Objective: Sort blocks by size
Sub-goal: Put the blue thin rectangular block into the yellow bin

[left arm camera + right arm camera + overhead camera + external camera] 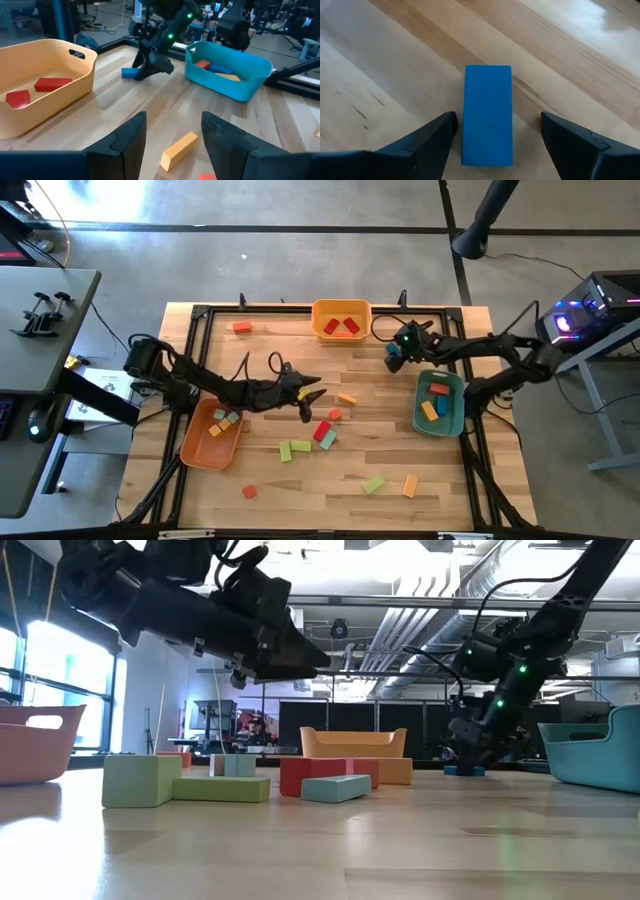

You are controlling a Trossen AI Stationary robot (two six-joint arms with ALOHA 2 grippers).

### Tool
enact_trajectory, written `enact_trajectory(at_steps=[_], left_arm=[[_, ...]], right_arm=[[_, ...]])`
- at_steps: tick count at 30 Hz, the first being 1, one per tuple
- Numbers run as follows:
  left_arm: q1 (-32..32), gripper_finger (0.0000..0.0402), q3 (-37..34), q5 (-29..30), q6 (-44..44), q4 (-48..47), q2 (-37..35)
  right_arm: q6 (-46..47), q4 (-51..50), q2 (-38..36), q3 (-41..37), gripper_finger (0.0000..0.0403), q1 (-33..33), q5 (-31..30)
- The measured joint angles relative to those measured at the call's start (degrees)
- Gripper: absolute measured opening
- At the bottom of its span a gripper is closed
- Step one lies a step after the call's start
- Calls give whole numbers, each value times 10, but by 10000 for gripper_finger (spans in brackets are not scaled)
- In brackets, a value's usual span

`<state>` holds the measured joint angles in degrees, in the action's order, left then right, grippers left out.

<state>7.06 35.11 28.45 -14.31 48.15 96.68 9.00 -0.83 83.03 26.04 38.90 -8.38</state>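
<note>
Bare wood either side of the blue block [487, 114] between my right fingers; teal tray [440, 404] just beside, yellow tray [341, 319] near; open table [300, 500] beyond

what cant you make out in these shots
- Blue rectangular block: in the high view, hidden under the right gripper.
- Orange plastic tray: contents hidden by its wall in the low view.
- Teal plastic tray: same; also cut off by the picture's edge.
- Left gripper: holds nothing; jaws apart.
</note>
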Motion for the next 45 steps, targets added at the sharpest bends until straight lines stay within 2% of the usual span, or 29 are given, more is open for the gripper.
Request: enact_trajectory(at_steps=[5, 9, 12, 18, 24, 26, 31, 36, 45], left_arm=[[-7, 177, 0, -14, -6, 2, 0], [-6, 177, 0, -16, 12, 8, 0], [-6, 177, 0, -16, 49, 11, 0], [-6, 177, 0, -30, 192, 19, 0], [-14, 179, 13, -92, 410, 22, 0], [-20, 185, 29, -121, 459, 22, 0], [-45, 215, 75, -187, 483, -1, 0], [-56, 238, 109, -241, 574, -20, 33], [-56, 241, 177, -222, 615, -15, 122]], right_arm=[[1, 2, 24, 5, 250, 1, 20], [-3, 1, 24, 5, 179, -12, 48], [-3, 0, 21, 4, 127, -44, 46], [26, 7, -36, -2, 127, -140, 121], [-6, 139, -83, -1, 127, -229, 218], [-12, 192, -87, -1, 127, -247, 256], [0, 283, -87, 0, 127, -270, 300], [10, 309, -87, 0, 128, -279, 326], [27, 302, -85, 1, 128, -272, 332]])
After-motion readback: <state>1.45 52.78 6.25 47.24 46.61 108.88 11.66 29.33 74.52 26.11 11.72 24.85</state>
